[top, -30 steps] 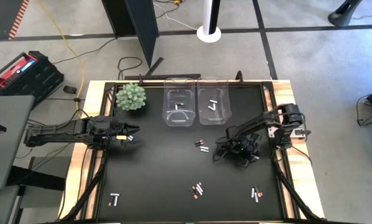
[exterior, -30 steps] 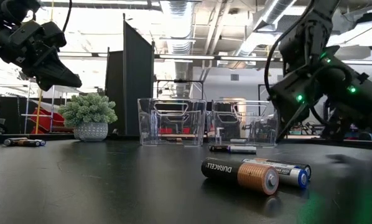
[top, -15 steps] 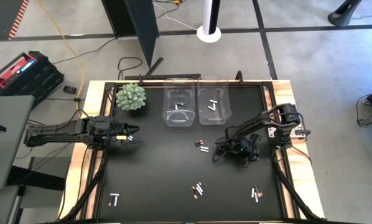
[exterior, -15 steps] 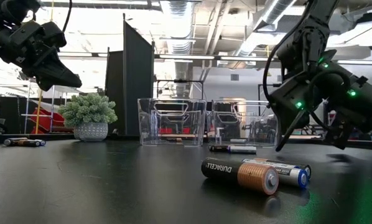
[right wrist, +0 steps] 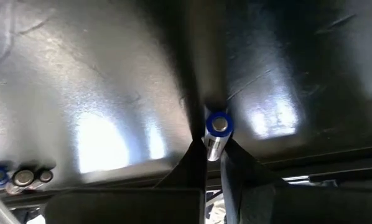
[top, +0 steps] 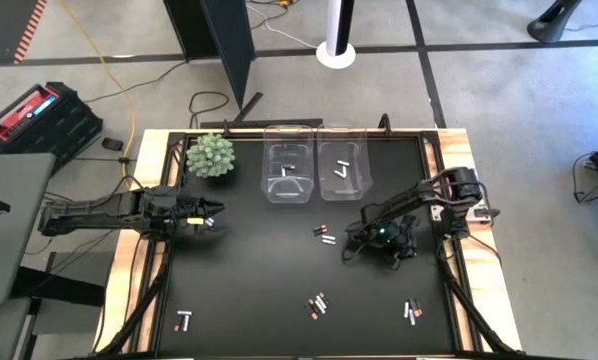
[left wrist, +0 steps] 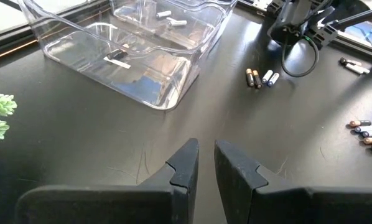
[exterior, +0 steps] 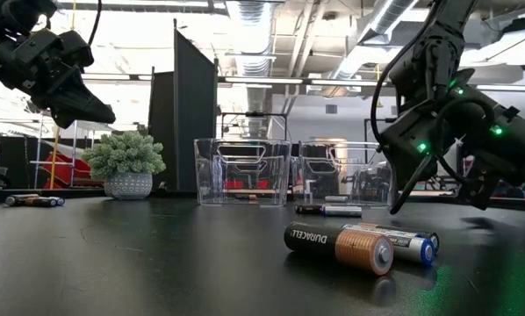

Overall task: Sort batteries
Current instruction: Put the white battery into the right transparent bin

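Over on the left, our left gripper (top: 215, 212) hangs clear above the mat near the plant (top: 210, 155), its fingers nearly together with nothing between them. Moving right, past the two clear bins (top: 288, 172), our right gripper (right wrist: 212, 163) is down near the mat's right side, clamped on a silver battery with a blue end (right wrist: 216, 134). We see that cell end-on, so its long axis runs straight out between the fingers, blue end pointing back toward the wrist. The worry: only its near end looks pinched, so it could pivot or slip out on the lift.
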Action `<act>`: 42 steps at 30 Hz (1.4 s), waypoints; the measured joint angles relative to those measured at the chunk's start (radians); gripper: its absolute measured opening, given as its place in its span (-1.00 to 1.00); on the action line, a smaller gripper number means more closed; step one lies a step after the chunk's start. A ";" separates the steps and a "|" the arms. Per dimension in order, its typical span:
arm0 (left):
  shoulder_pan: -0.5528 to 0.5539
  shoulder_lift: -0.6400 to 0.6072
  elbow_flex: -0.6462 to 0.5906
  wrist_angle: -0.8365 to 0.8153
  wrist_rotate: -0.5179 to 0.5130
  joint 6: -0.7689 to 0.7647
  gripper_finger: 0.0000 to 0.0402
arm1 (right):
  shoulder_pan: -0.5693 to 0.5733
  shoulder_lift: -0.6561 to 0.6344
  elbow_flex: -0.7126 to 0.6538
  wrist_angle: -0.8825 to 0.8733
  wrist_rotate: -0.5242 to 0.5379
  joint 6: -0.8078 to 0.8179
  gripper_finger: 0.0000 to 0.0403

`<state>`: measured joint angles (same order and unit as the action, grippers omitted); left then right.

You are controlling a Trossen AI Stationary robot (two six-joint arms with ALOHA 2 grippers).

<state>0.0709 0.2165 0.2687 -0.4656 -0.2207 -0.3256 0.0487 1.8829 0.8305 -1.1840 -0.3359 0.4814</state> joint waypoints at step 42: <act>0.000 0.000 0.000 0.000 0.000 0.000 -0.75 | -0.452 -0.649 0.302 0.510 0.508 0.005 -0.85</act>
<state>0.0711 0.2169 0.2687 -0.4651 -0.2207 -0.3253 -0.4038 1.2340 1.1326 -0.6735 0.1726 0.4868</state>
